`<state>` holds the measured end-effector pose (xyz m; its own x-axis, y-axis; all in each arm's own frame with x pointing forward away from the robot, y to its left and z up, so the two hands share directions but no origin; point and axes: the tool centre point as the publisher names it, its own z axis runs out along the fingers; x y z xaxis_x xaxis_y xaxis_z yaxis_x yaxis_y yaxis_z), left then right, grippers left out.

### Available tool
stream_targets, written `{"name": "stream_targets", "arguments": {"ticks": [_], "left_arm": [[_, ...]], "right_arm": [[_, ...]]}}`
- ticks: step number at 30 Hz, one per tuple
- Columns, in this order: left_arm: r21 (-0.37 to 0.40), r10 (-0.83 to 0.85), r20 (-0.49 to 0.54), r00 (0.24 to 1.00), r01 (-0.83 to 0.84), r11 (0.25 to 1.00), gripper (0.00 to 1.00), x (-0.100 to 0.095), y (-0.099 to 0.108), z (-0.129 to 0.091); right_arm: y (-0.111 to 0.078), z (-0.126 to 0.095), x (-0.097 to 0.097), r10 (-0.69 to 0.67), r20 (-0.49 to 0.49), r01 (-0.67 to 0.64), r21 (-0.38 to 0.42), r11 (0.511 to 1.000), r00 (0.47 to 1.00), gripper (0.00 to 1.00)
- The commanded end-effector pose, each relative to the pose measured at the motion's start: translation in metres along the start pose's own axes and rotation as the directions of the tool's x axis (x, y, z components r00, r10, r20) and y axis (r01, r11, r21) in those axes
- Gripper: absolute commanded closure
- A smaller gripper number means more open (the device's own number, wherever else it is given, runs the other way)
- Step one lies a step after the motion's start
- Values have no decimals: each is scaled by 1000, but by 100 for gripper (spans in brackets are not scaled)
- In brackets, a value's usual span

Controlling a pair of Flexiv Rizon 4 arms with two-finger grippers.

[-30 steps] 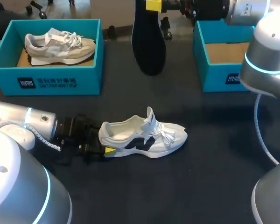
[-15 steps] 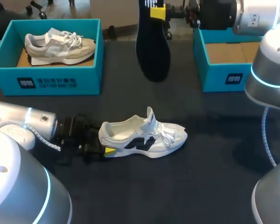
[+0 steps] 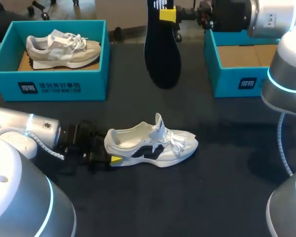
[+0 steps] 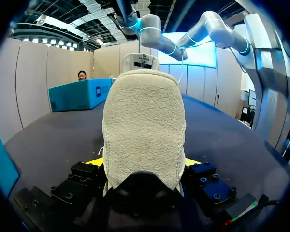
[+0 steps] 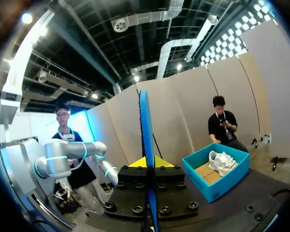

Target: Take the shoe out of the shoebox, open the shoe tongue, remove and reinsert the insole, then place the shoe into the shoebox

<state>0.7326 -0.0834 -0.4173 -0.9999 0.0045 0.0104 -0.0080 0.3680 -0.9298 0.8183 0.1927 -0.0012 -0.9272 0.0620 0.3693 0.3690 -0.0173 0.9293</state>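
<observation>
A white shoe (image 3: 150, 143) with a black side mark lies on its sole at the middle of the dark table, its tongue standing up. My left gripper (image 3: 110, 150) comes in low from the left, its fingers pressed on both sides of the heel. In the left wrist view the fuzzy heel (image 4: 144, 130) fills the gap between the yellow tips of the left gripper (image 4: 144, 165). High over the table's far side, my right gripper (image 3: 167, 14) is shut on a dark insole (image 3: 162, 49) that hangs toe down. Seen from the right wrist, that insole (image 5: 145, 125) stands edge-on in the right gripper (image 5: 149, 164).
A teal shoebox (image 3: 49, 86) at the back left holds a beige shoe (image 3: 63, 48). A second teal shoebox (image 3: 234, 81) at the back right shows only its cardboard floor. My right arm's elbow (image 3: 286, 64) hangs over the right side.
My right gripper has carried the insole a little to the right. The left gripper and the white shoe have stayed put.
</observation>
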Motion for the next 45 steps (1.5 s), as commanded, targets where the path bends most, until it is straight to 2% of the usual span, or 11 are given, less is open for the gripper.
{"name": "stream_targets", "arguments": {"ticks": [1,10,19,30,45], "left_arm": [[-2,-1,1,1000,1,1000,100,0,-1,1],[-2,-1,1,1000,1,1000,100,0,-1,1],[-2,-1,1,1000,1,1000,100,0,-1,1],[-2,-1,1,1000,1,1000,100,0,-1,1],[-2,-1,1,1000,1,1000,100,0,-1,1]], "right_arm": [[7,-22,11,51,1,-51,74,996,999,100],[10,-33,35,157,-19,-153,128,980,987,100],[3,-42,64,236,43,-240,139,961,971,100],[-4,-37,110,347,96,-355,99,930,933,100],[-18,-25,153,451,119,-457,31,889,885,100]]}}
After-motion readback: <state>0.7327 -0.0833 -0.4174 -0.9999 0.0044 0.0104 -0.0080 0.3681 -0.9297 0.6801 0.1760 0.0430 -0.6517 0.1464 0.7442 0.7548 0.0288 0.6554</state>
